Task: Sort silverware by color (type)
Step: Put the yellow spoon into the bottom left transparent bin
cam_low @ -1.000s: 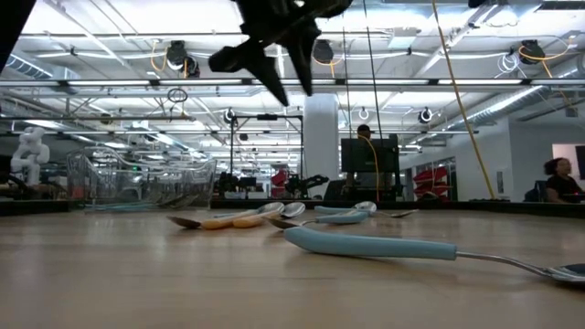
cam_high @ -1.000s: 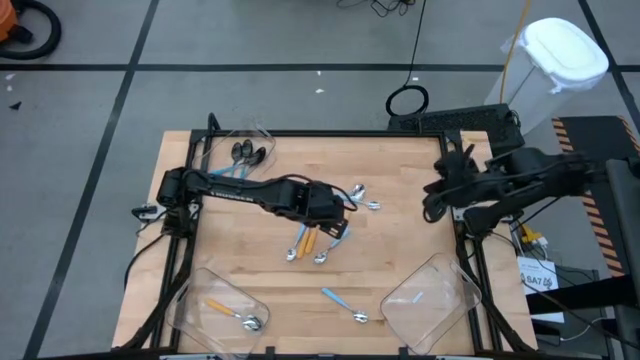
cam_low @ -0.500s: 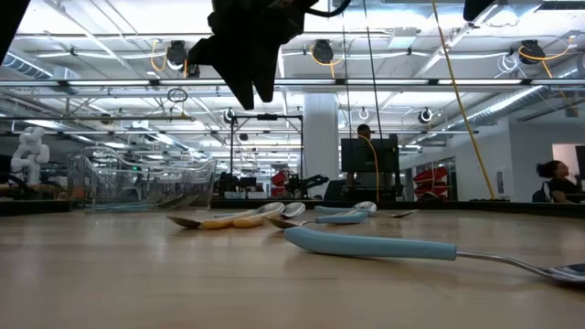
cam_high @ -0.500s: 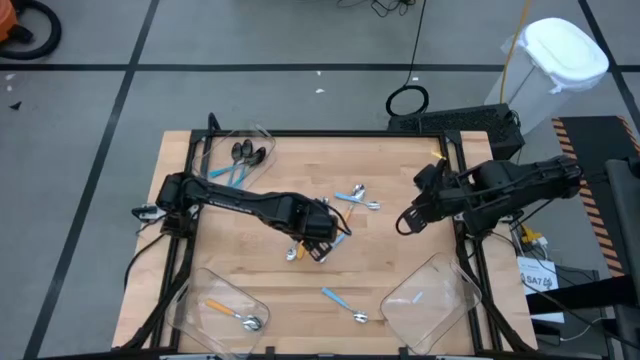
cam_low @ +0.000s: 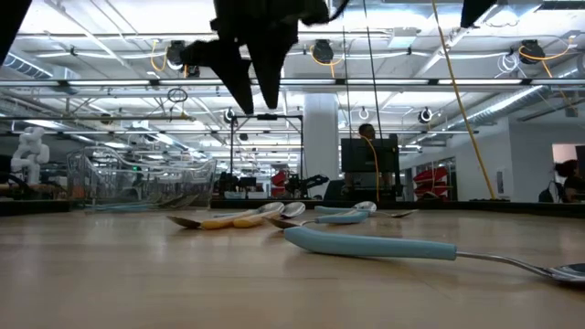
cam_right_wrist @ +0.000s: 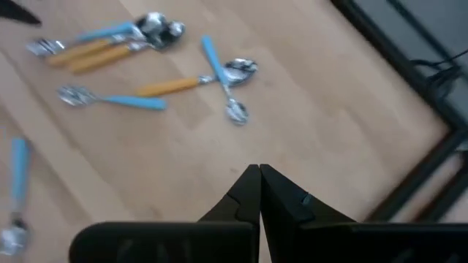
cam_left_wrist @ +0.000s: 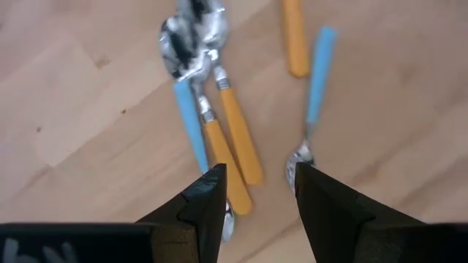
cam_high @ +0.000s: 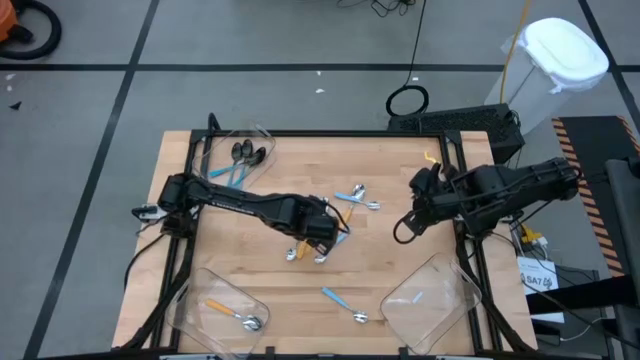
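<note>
Several spoons lie flat mid-table: a bunch with orange and light-blue handles [cam_high: 308,248] [cam_left_wrist: 232,142], and a blue-and-orange pair [cam_high: 358,196] beyond them. One blue-handled spoon [cam_high: 344,303] [cam_low: 375,245] lies near the near edge. My left gripper [cam_high: 326,236] [cam_left_wrist: 259,183] [cam_low: 256,90] hangs open over the bunch, its fingers above the orange handles, touching nothing. My right gripper [cam_high: 400,232] [cam_right_wrist: 259,179] is shut and hovers over bare wood to the right of the spoons.
Three clear bins sit at the table's corners. The far-left bin [cam_high: 238,150] holds black-bowled spoons, the near-left bin [cam_high: 190,300] an orange-handled spoon, and the near-right bin [cam_high: 440,275] a blue piece. A black frame [cam_high: 330,133] runs around the table. The blue-and-orange pair lies between the two grippers.
My left gripper has moved toward the near edge and slightly left, from beside the far pair to over the spoon bunch. My right gripper has come down slightly and barely moved sideways. The spoons have stayed in place.
</note>
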You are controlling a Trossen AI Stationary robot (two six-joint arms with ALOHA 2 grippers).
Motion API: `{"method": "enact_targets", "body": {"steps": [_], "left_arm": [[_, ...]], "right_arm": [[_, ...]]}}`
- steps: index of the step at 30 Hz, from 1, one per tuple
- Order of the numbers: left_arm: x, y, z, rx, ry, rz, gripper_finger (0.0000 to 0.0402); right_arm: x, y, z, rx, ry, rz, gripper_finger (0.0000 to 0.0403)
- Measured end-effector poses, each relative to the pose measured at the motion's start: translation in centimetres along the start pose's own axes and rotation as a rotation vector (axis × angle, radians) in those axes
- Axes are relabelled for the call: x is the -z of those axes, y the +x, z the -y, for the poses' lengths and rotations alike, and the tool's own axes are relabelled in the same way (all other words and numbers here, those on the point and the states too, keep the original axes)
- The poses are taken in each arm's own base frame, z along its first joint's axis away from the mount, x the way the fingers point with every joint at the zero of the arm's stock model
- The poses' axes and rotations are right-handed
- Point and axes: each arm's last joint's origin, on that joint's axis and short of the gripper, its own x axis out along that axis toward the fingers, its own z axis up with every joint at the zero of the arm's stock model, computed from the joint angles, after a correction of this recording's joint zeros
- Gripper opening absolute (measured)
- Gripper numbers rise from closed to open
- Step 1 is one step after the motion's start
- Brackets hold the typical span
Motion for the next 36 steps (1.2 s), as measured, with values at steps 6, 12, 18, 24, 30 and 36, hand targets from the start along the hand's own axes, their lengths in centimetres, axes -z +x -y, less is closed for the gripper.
{"method": "enact_targets", "body": {"steps": [6, 12, 18, 24, 30, 36], "left_arm": [[-1.0, 3.0, 0.0, -0.016, -0.159, -0.13, 0.0161], [-0.8, 4.5, 0.3, -0.037, -0.258, -0.216, 0.0161], [-1.0, 7.2, 0.3, -0.096, -0.279, -0.25, 0.0161], [-1.2, 8.7, 0.1, -0.128, -0.259, -0.281, 0.0161], [-1.2, 8.6, 0.1, -0.134, -0.246, -0.274, 0.0161], [-1.4, 9.1, -0.4, -0.173, -0.195, -0.283, 0.0161]], "right_arm": [[-0.1, -0.1, 0.8, 0.03, -0.15, 0.006, 0.0006], [-0.3, -0.5, 2.2, 0.031, -0.245, 0.019, 0.0008], [-0.3, -1.1, 4.0, 0.03, -0.272, 0.045, 0.0008], [-0.1, -1.7, 5.2, 0.023, -0.243, 0.069, 0.0008], [0.2, -2.0, 5.6, 0.012, -0.21, 0.084, 0.0008], [0.1, -2.0, 5.5, 0.003, -0.163, 0.093, 0.0009]]}}
